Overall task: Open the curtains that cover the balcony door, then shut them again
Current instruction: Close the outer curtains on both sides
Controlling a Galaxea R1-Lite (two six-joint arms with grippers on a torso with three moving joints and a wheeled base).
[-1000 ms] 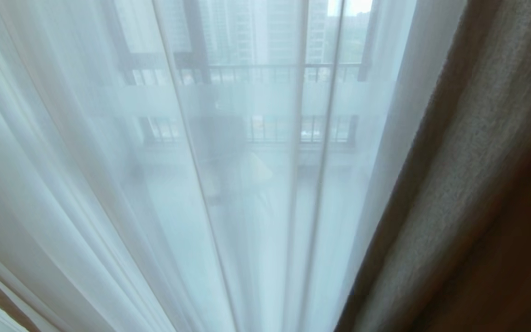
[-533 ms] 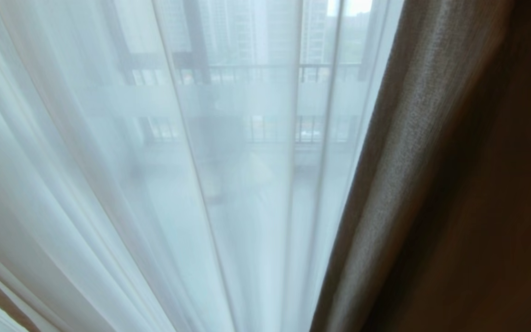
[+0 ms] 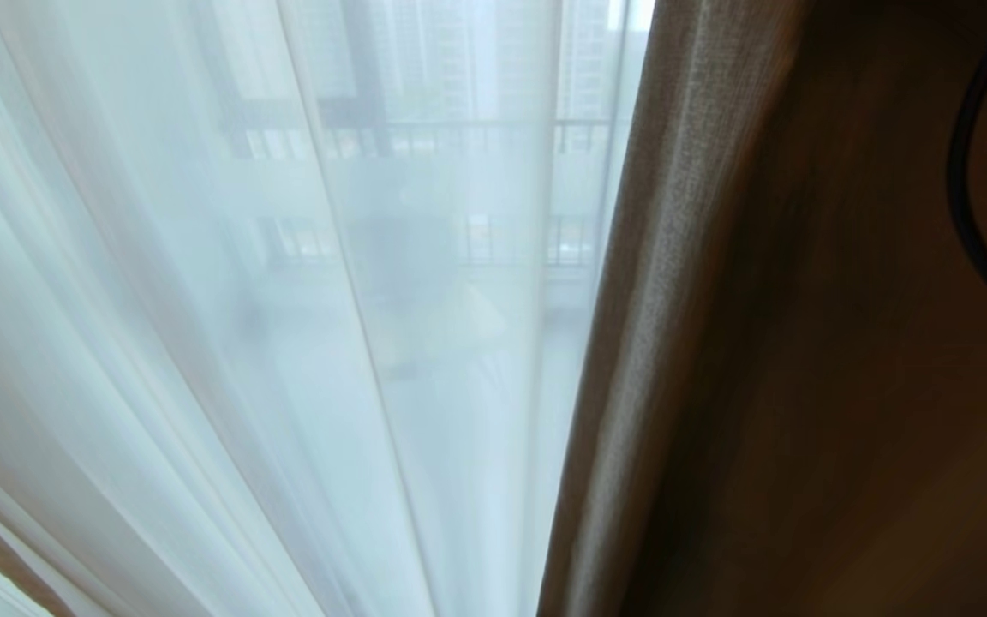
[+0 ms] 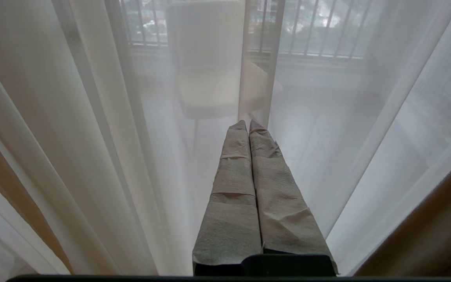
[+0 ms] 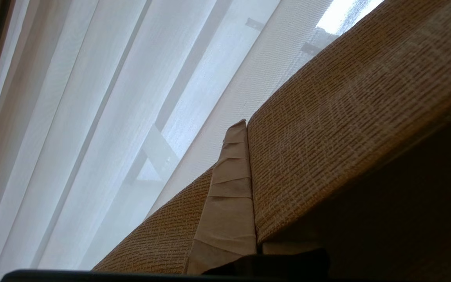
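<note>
Now the thick drape (image 3: 673, 343) reaches further toward 9 o'clock than a second ago, covering more of the sheers (image 3: 202, 300). The right gripper (image 5: 249, 129) is clamped on the drape's edge, one finger hidden behind fabric. The left gripper (image 4: 248, 124) is pressed together, empty. The balcony door shows only as blurred dark bars (image 3: 356, 111).

high-rise home, sheer curtains (image 3: 202, 300), thick drape (image 3: 673, 300), balcony railing (image 3: 476, 133), chair (image 4: 210, 78), towers beyond
</note>
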